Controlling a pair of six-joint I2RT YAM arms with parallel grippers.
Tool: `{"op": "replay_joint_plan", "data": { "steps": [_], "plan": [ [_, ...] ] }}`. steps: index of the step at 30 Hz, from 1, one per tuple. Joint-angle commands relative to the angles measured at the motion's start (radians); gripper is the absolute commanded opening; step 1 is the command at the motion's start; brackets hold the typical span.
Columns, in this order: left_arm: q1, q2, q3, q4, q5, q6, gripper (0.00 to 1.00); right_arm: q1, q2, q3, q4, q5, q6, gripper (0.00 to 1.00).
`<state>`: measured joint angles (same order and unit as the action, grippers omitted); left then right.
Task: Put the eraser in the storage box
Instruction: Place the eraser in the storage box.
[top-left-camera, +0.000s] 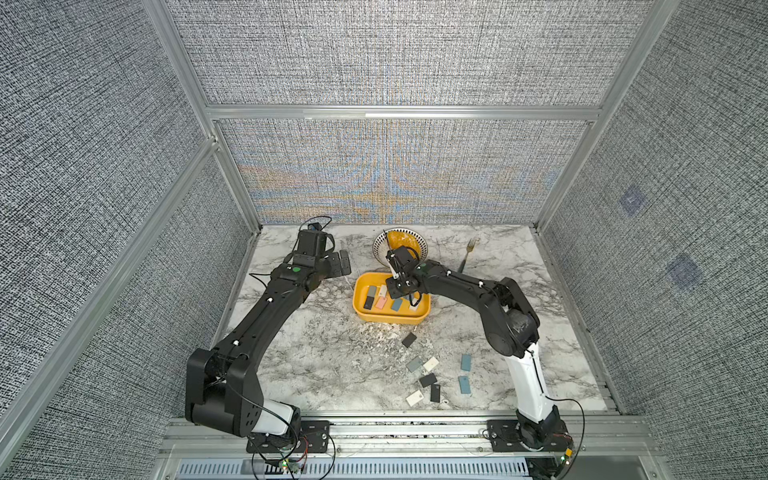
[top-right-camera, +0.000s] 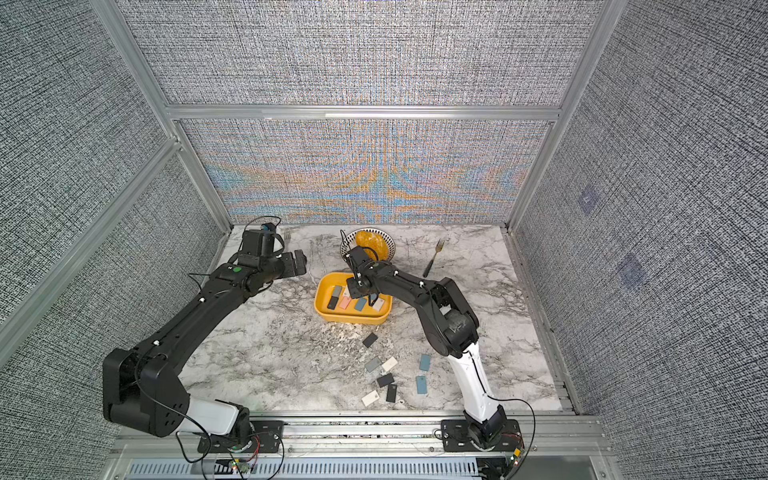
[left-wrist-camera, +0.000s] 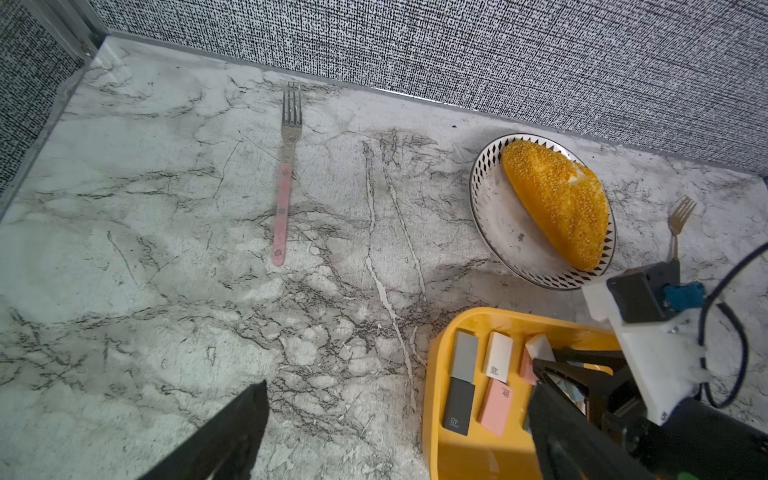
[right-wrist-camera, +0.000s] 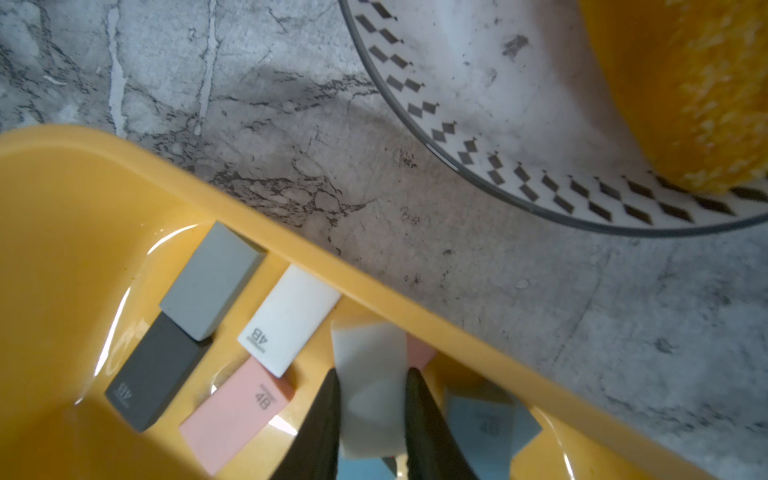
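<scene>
The eraser (right-wrist-camera: 370, 357), a pale white block, is hanging inside the yellow storage box (right-wrist-camera: 291, 247), near the wall that is facing the plate (right-wrist-camera: 519, 174), just over the other erasers (right-wrist-camera: 291, 316) lying on the floor of the box. Whether it is touching them I cannot tell. I am judging it as light, a little soft, grippy and not fragile, so a mild squeeze across its 2 long sides is enough. The right gripper (right-wrist-camera: 372, 374) is doing this, its jaws standing narrow and holding the block. The left gripper (top-left-camera: 343, 262) is standing wide and empty, well apart from the box. Some loose erasers (top-left-camera: 428, 380) are lying on the table (top-left-camera: 316, 365).
</scene>
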<state>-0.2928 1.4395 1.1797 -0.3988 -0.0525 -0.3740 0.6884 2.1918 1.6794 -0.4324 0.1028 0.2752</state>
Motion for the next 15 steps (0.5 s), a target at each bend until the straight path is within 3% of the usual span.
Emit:
{"op": "replay_joint_plan", "data": {
  "steps": [1, 8, 15],
  "plan": [
    [0.002, -0.001, -0.002, 0.000, 0.003, 0.002, 1.00, 0.002, 0.008, 0.009, -0.008, -0.004, -0.001, 0.27],
    [0.004, 0.003, 0.000, 0.002, 0.008, 0.001, 1.00, 0.003, 0.009, 0.013, -0.012, -0.004, -0.001, 0.33],
    [0.007, 0.002, -0.002, 0.000, 0.008, 0.001, 1.00, 0.016, -0.001, 0.027, -0.020, 0.002, -0.003, 0.46]
  ]
}}
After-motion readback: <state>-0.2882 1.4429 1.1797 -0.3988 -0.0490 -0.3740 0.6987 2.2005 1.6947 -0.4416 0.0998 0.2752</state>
